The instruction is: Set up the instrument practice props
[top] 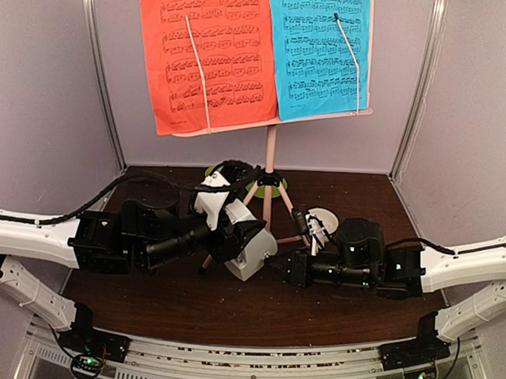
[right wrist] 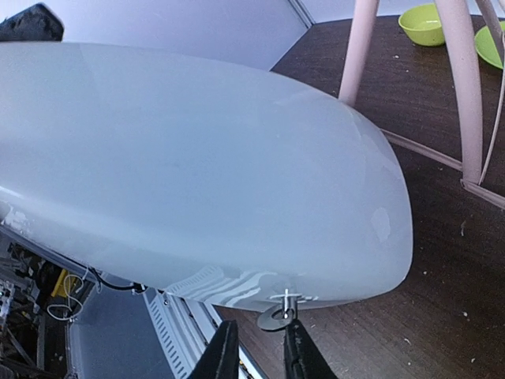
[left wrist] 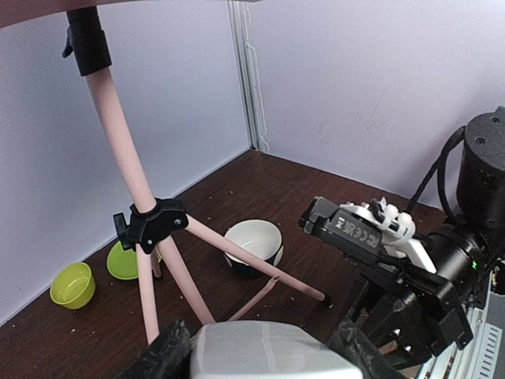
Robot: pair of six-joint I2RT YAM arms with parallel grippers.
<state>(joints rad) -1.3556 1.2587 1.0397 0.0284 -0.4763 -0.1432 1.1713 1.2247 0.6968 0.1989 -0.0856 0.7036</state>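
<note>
Metronome (top: 252, 254) tilted above counter (top: 232, 309), clenched in left end effector (left wrist: 260, 351), near music stand (top: 270, 153) legs. Right end effector (right wrist: 259, 355) slightly parted, released, tips just below metronome's metal tab (right wrist: 278, 314).

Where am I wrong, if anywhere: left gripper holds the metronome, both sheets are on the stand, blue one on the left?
The sides are swapped: in the top view the blue sheet hangs on the right of the stand, the red sheet on the left. The left gripper does hold the metronome.
</note>
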